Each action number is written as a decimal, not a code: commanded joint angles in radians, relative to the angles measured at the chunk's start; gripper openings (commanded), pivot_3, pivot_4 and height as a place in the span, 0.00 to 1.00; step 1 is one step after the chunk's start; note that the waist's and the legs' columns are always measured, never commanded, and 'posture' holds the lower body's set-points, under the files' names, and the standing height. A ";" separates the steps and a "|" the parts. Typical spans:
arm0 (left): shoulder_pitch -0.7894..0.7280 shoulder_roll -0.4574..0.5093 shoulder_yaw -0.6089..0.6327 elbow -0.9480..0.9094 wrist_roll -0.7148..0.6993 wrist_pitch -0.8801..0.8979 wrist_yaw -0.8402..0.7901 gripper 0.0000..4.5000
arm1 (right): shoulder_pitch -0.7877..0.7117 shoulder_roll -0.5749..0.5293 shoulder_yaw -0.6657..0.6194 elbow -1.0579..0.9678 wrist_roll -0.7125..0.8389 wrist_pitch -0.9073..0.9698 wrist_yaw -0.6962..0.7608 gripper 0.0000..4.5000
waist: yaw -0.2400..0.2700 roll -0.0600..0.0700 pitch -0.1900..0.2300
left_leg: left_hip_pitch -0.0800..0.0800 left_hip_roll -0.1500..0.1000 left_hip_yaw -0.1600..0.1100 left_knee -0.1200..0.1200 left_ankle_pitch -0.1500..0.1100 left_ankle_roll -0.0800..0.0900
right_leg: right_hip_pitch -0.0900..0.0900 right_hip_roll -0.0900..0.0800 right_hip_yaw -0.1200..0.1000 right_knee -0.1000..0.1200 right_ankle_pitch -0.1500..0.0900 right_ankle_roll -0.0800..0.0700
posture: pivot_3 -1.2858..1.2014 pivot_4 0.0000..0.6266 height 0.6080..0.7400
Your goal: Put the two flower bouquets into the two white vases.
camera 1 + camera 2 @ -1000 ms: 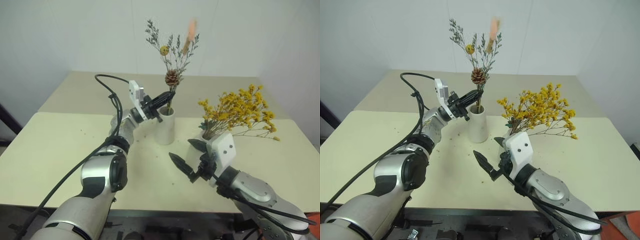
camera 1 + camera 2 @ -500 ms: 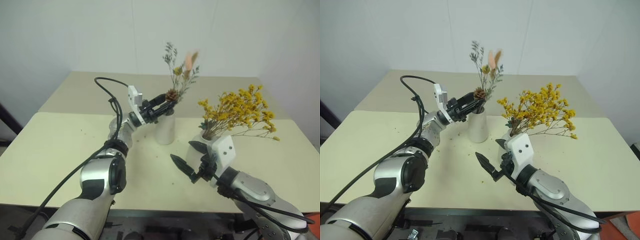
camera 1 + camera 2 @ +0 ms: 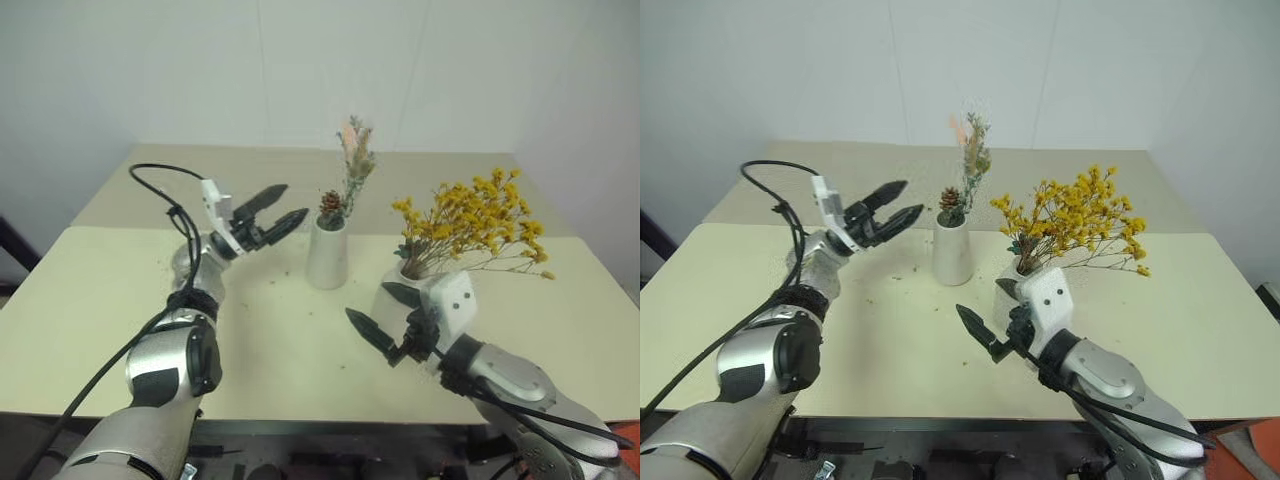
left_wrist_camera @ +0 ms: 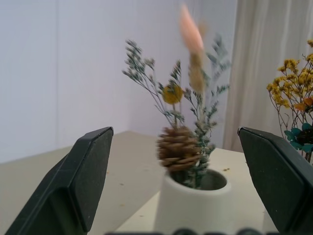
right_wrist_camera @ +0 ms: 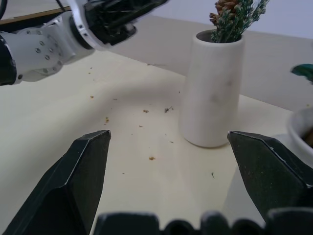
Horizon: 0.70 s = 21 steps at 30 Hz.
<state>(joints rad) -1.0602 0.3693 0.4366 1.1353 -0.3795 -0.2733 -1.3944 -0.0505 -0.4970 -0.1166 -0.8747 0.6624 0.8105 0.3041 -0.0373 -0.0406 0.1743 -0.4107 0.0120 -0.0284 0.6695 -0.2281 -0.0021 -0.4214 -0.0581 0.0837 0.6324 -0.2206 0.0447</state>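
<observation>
The tall slim white vase (image 3: 327, 257) stands mid-table with the sparse sprig (image 3: 345, 180) upright in it, pinecone (image 4: 178, 149) at its mouth. My left gripper (image 3: 278, 209) hangs open to the left of this vase, apart from it, nothing between its fingers. The squat white vase (image 3: 392, 290) stands to the right with the bushy yellow bouquet (image 3: 478, 225) in it, and my right wrist partly hides it. My right gripper (image 3: 382, 312) is open and empty, low over the table in front of the squat vase. The tall vase (image 5: 211, 88) also shows in the right wrist view.
The cream table (image 3: 90, 300) carries small dried flower crumbs (image 5: 149, 157) around the tall vase. A black cable (image 3: 160, 190) loops over my left arm. A white wall stands close behind the table's far edge (image 3: 200, 146).
My left gripper opened and let go of the sprig, which sank down into the tall vase. The gripper then drew away to the left. My right gripper hardly moved.
</observation>
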 commanded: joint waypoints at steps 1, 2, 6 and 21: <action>0.094 0.054 0.009 -0.198 -0.079 0.107 -0.041 0.99 | 0.055 -0.078 -0.235 -0.055 0.170 -0.025 0.092 1.00 | -0.005 0.000 0.000 | 0.000 0.000 0.000 0.000 0.000 0.000 | 0.000 0.000 0.000 0.001 0.000 0.000 | 0.52 0.24 1.00; 0.143 0.070 0.000 -0.277 -0.096 0.155 -0.042 0.99 | 0.078 -0.115 -0.300 -0.047 0.215 -0.025 0.125 1.00 | -0.005 0.000 0.000 | 0.000 0.001 0.000 0.000 0.000 0.000 | 0.000 0.000 0.000 0.001 0.000 0.000 | 0.52 0.24 1.00; 0.403 0.134 -0.022 -0.682 -0.172 0.350 0.013 0.99 | 0.197 -0.308 -0.570 0.022 0.287 -0.020 0.343 1.00 | -0.002 0.000 0.000 | 0.003 0.001 0.000 0.000 0.000 0.000 | 0.002 0.000 0.000 -0.001 0.000 0.000 | 0.52 0.24 1.00; 0.697 0.247 -0.083 -1.186 -0.236 0.556 0.232 0.99 | 0.295 -0.518 -0.601 0.333 0.004 -0.203 0.668 1.00 | 0.017 0.000 -0.001 | 0.021 0.003 0.004 0.000 0.000 0.000 | 0.019 0.002 0.002 -0.002 -0.007 0.006 | 0.52 0.24 1.00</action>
<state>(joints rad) -0.3679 0.5962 0.3511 0.0007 -0.5824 0.2641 -1.1700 0.2546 -1.0056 -0.7091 -0.5406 0.6774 0.6347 0.9615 -0.0207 -0.0409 0.1732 -0.3900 0.0152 -0.0244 0.6690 -0.2284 -0.0021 -0.4021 -0.0561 0.0860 0.6302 -0.2272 0.0510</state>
